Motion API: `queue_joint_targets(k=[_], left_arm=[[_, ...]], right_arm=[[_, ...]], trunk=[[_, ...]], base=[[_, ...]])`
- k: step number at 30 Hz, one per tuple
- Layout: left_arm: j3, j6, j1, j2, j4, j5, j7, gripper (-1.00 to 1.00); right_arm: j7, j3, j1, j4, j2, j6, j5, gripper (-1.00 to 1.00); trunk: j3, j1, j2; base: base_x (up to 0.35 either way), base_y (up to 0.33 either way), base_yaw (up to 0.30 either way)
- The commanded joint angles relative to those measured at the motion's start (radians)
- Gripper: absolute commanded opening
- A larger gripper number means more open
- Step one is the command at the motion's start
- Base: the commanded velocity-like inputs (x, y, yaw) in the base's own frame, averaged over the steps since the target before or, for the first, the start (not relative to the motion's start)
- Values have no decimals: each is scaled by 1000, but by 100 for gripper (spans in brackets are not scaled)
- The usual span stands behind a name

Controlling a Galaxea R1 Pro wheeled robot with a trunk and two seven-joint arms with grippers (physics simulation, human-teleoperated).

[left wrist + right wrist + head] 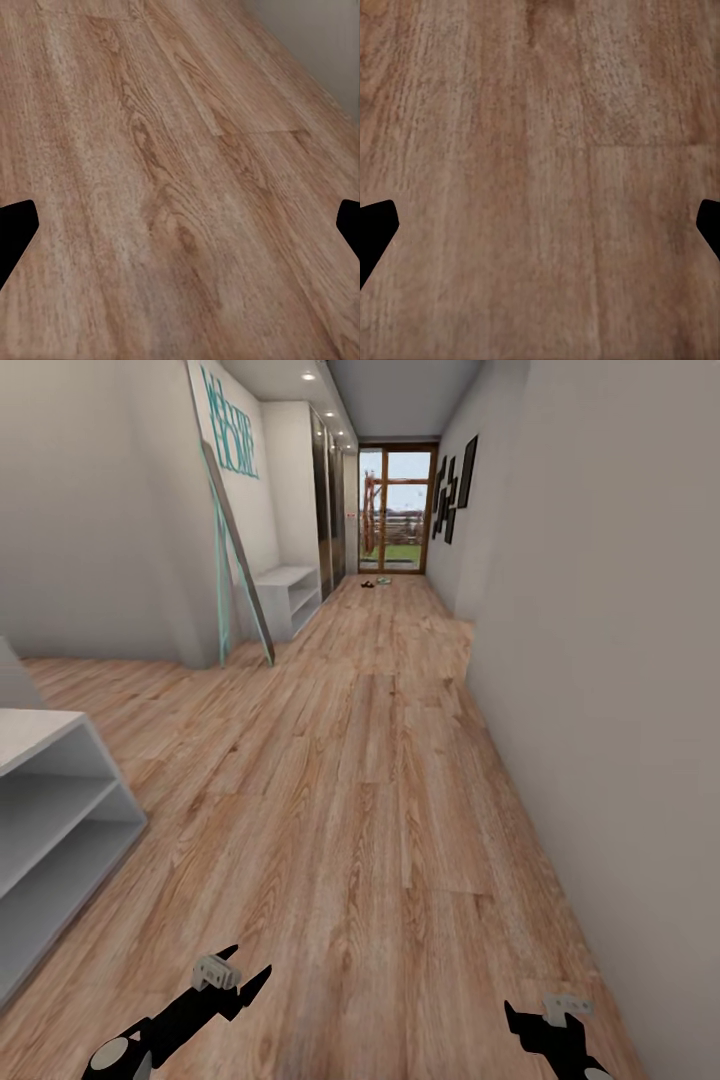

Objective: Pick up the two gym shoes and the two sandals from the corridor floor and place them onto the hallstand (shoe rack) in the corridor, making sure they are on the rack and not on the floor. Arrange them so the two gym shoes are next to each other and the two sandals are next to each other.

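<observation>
Head view, left to right. Near grey shelf unit (60,800): low, open slots, at the left edge, close to the robot; whether this or the farther unit is the hallstand cannot be told. Leaning mirror with teal frame (238,560): propped against the left wall. Farther white shelf unit (288,592): low, open-fronted, against the left wall, just beyond the mirror. Left gripper (243,971): low over the corridor floor (370,780), fingers spread, nothing between them; the left wrist view shows bare planks between the black tips. Footwear (376,581): small dark and pale shapes on the floor at the far end, before the glass door (397,508); too small to tell sneaker from sandal. Right gripper (528,1015): fingers likewise apart and empty, close to the right wall (600,610). Picture frames (450,495): hung on the right wall, far down.

Handling, as a judgement: sneakers light, semi-stiff, best pinched at the heel collar or side wall; sandals flat, thin, probably flexible, best taken across an edge or strap, with risk of slipping.

Obstructions: none on the planks between robot and footwear; the corridor narrows past the left wall's corner.
</observation>
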Motion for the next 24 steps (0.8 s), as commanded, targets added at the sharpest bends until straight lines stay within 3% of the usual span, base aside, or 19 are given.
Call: queue_joint_targets(k=[1,24], left_arm=[[2,-2,-1,0,1,1,-6,100],[2,-2,-1,1,0,1,-6,100]], right_arm=[[8,-8,0,1,0,-3,-2,100],[8,-8,0,1,1,-3,-2,100]], trunk=[[-1,0,0],[0,0,0]], base=[[0,0,82],[0,0,14]])
